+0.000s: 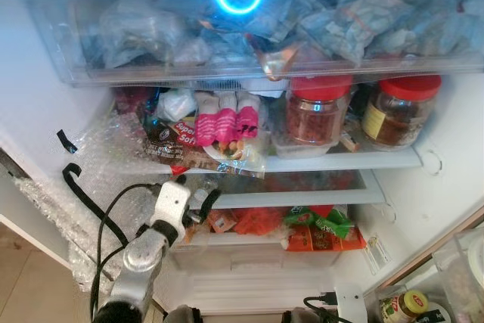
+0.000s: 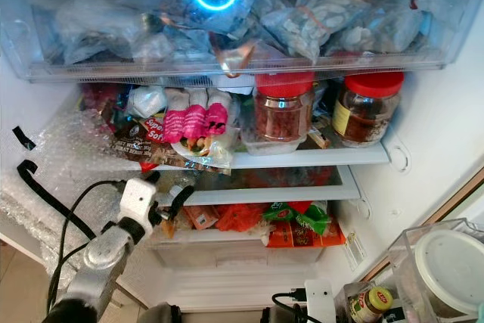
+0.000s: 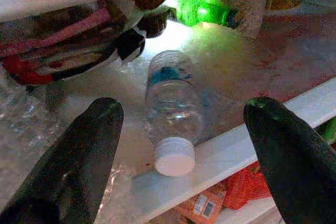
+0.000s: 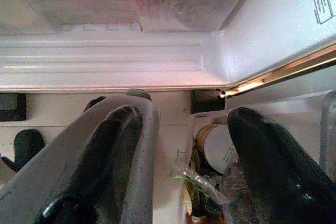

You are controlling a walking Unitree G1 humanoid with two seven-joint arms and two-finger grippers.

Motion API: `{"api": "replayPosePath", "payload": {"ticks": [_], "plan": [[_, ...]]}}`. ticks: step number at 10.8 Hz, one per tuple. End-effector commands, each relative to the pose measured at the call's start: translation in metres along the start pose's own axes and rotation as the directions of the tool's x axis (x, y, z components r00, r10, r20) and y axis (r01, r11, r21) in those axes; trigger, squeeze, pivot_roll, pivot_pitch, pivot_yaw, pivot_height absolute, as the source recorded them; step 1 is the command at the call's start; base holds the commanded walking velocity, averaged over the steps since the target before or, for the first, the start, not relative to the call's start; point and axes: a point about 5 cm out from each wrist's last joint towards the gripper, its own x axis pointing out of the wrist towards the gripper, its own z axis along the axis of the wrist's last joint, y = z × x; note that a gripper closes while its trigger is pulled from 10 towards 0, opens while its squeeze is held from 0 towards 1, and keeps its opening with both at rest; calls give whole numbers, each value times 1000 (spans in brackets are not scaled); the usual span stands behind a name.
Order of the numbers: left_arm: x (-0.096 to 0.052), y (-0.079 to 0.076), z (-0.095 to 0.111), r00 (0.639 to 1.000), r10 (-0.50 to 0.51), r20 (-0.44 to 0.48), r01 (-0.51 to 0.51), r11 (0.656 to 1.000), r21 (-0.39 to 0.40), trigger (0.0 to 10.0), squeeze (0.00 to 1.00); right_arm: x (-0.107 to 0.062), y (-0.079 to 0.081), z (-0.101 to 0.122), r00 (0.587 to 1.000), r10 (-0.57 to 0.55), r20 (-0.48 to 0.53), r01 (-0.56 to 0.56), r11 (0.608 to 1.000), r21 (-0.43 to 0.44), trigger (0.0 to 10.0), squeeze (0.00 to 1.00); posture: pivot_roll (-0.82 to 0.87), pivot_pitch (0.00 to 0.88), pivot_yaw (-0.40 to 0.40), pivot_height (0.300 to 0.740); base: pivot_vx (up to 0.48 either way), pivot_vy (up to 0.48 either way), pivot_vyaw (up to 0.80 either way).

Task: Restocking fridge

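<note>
Home kitchen, open fridge (image 1: 446,187) up close: white shelves crammed with red-lidded jars (image 1: 318,109), bagged food in the top drawer (image 1: 249,35), snack packets (image 1: 227,122), lidded plastic container (image 2: 442,266) in the open fridge door.

My notes, bystanders only. Two red-lidded jars (image 1: 318,111) (image 1: 397,110) upright side by side, right end of middle level. Pink packets (image 1: 227,120) left of them, bubble wrap (image 1: 113,156) further left. Bagged goods (image 1: 355,20) fill clear top drawer. Green bottle (image 3: 202,10) lying at back. In open fridge (image 1: 454,156) door, lower right: clear tub with white lid (image 2: 446,262), small yellow-lidded jar (image 2: 372,302) just beside it.
</note>
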Motion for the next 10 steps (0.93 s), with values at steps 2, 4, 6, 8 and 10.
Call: {"api": "replayPosePath", "payload": {"ticks": [2, 4, 6, 8, 10], "plan": [[-13, 1, -4, 999, 29, -13, -30, 999, -37, 10000, 0, -3, 5, -15, 998, 20, -61, -19, 1000, 11, 10000, 0, -111, 33, 25, 651, 0, 0, 0], [-22, -6, -6, 999, -17, -27, 16, 999, -47, 10000, 0, -3, 5, -15, 998, 21, -62, -20, 1000, 7, 10000, 0, -110, 34, 24, 651, 0, 0, 0], [-25, -6, -3, 999, -33, -29, 31, 998, -49, 10000, 0, -3, 5, -15, 998, 21, -61, -20, 1000, 6, 10000, 0, -108, 34, 24, 651, 0, 0, 0], [-26, -6, 0, 999, -39, -24, 38, 998, -56, 10000, 0, -3, 5, -15, 998, 22, -62, -21, 1000, 6, 10000, 0, -109, 32, 25, 651, 0, 0, 0], [-27, -7, 1, 999, -38, -29, 36, 997, -63, 10000, 0, -3, 5, -15, 998, 20, -63, -20, 1000, 5, 10000, 0, -107, 30, 25, 651, 0, 0, 0]]}}
